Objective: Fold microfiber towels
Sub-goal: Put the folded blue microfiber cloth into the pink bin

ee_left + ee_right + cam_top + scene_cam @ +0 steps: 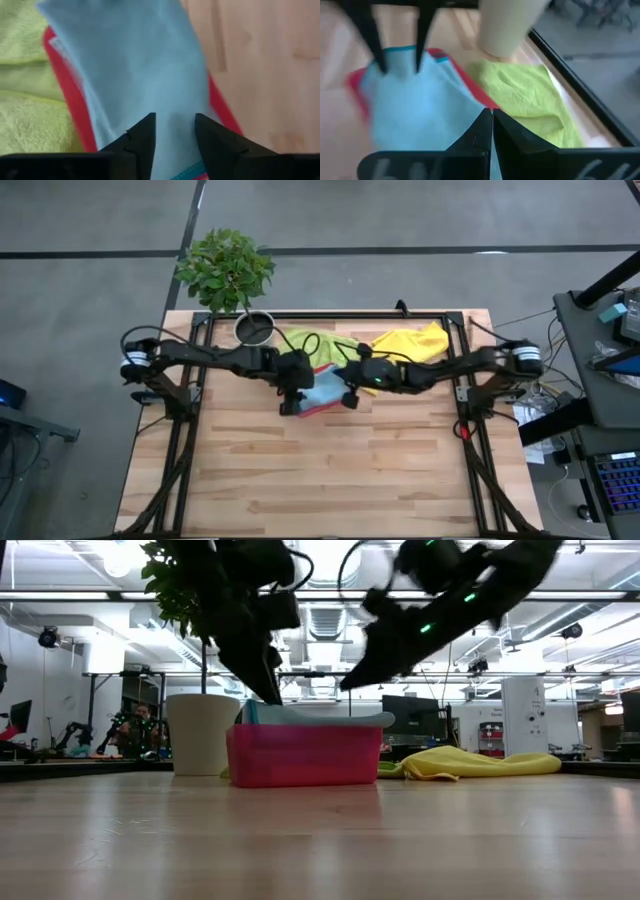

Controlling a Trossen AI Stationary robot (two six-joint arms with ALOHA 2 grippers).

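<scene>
Step in hand: judged as settling the folded teal-blue towel (322, 390) into the pink tray (303, 754), with the left gripper closing.
Technique: best to lift the left gripper (174, 131) straight up, clear of the cloth, so that no fold is dragged open; best to press only on the towel's middle, away from the tray's wall.
Left gripper: above the towel's edge at about 9 o'clock of the tray; jaws narrowly apart, nothing pinched between them.
Right gripper (491, 122): at about 3 o'clock of the tray, over the same towel; jaws fully closed, empty.
Teal-blue towel: smooth, flat, lying across the tray and overhanging its rim; tray near 12 o'clock on the tabletop (330, 470).
Lime green towel (530, 95): crumpled, just beside the tray, toward the white plant pot (203, 733).
Yellow towel (470, 764): heaped loosely at about 1 o'clock of the tabletop, unfolded.
Risk: soft pile may cling to the jaws and lift with them.
</scene>
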